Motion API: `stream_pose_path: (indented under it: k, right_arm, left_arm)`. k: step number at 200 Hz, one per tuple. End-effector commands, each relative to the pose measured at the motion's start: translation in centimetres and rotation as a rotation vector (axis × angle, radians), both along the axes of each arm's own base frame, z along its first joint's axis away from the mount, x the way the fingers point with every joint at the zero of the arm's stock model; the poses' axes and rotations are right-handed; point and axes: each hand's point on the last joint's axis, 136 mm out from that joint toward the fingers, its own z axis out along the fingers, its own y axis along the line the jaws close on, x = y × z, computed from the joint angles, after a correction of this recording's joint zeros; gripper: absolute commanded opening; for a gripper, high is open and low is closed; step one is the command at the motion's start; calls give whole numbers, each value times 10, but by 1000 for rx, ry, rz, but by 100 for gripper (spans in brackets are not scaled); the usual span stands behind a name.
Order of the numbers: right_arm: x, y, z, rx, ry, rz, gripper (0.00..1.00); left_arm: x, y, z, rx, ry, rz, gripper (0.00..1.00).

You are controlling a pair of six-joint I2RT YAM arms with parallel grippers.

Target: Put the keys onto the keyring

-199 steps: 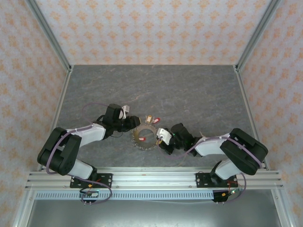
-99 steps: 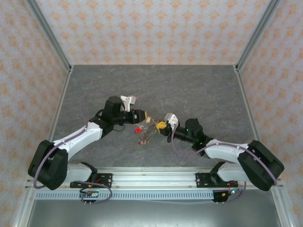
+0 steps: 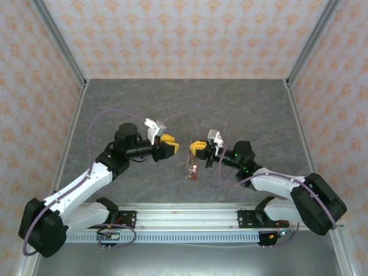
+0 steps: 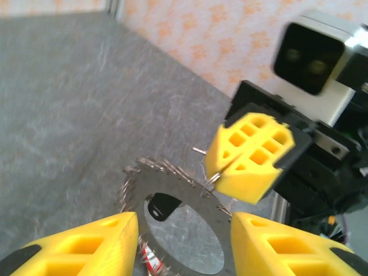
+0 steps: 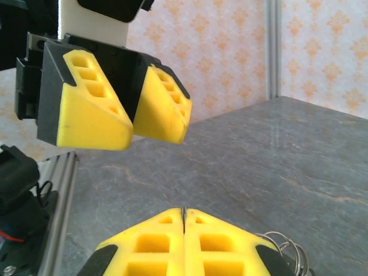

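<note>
Top camera looks down; wrist cameras face left claw [image 5: 133, 133], right claw [image 4: 221, 172].

Above the near half of the tabletop [image 3: 230, 109], the left gripper [image 3: 168, 147] sits at 9 o'clock from the right gripper [image 3: 198, 148], tips facing, just apart. The keyring [image 4: 173, 187] hangs from the right gripper's jaws toward 7 o'clock, small wire loops along its rim.
</note>
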Motion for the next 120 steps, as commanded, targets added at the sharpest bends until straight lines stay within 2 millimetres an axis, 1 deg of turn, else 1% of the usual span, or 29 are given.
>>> stream_pose_path:
  k: [1, 22, 37, 51, 72, 120]
  right_arm:
    - [-12, 6, 43, 82, -98, 115, 0]
    - [-15, 9, 44, 70, -102, 156, 0]
    - [-16, 12, 43, 58, -107, 184, 0]
    - [-16, 14, 42, 41, -113, 209, 0]
    - [-14, 15, 38, 13, -134, 221, 0]
    - [-12, 19, 44, -3, -164, 262, 0]
  left_arm:
    - [-7, -5, 6, 51, -197, -96, 46]
    - [-4, -9, -3, 88, -172, -132, 43]
    - [-1, -14, -2, 84, -174, -150, 43]
    - [-4, -18, 2, 75, -191, -183, 43]
    - [-10, -20, 5, 88, -217, -223, 43]
    - [-18, -22, 2, 104, -245, -291, 41]
